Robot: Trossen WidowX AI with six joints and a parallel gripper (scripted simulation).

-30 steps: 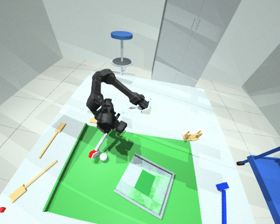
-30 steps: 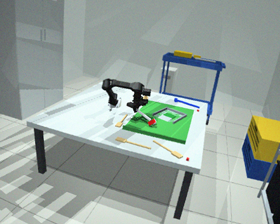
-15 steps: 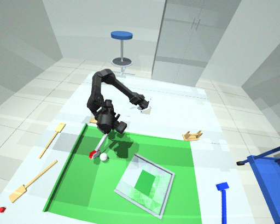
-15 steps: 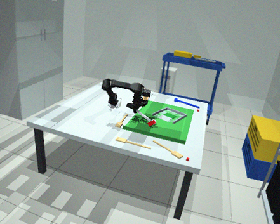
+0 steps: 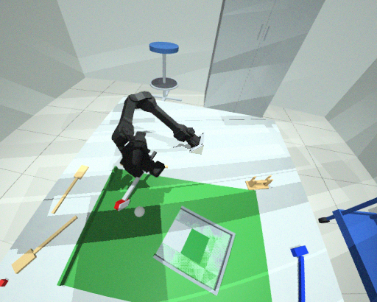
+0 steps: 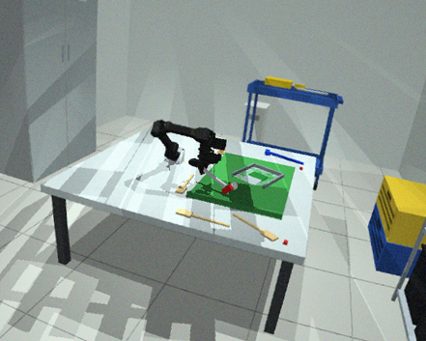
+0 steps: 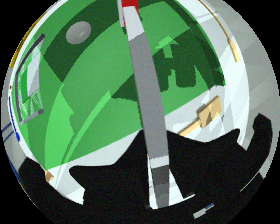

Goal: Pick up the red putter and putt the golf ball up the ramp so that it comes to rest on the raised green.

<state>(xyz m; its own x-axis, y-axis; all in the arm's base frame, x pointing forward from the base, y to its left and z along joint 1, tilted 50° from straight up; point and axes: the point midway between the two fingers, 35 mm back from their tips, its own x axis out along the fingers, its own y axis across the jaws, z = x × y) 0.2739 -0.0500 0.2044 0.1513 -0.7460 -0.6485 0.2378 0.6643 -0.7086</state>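
Note:
The red putter [image 5: 129,189] [image 6: 216,178] [image 7: 147,90] has a grey shaft and a red-and-white head. My gripper [image 5: 146,171] [image 6: 205,167] [image 7: 149,132] is shut on its shaft above the near end of the green mat [image 5: 110,265] [image 6: 255,204] [image 7: 105,65]. The shaft slants down to the head, low over the mat. The pale golf ball [image 5: 139,211] [image 6: 234,185] [image 7: 78,32] is on the mat in shadow, a short gap from the head. The grey-rimmed raised platform [image 5: 208,220] [image 6: 269,169] [image 7: 31,118] stands beyond the ball, a green square on it. Exact head height is unclear.
A dark green rail [image 5: 86,224] edges the mat. Two wooden paddles [image 5: 66,193] [image 5: 51,239] lie outside it. A small wooden stand [image 5: 258,184] stands near the mat's corner, and a blue putter [image 5: 301,272] [image 6: 285,157] lies across the mat from the paddles.

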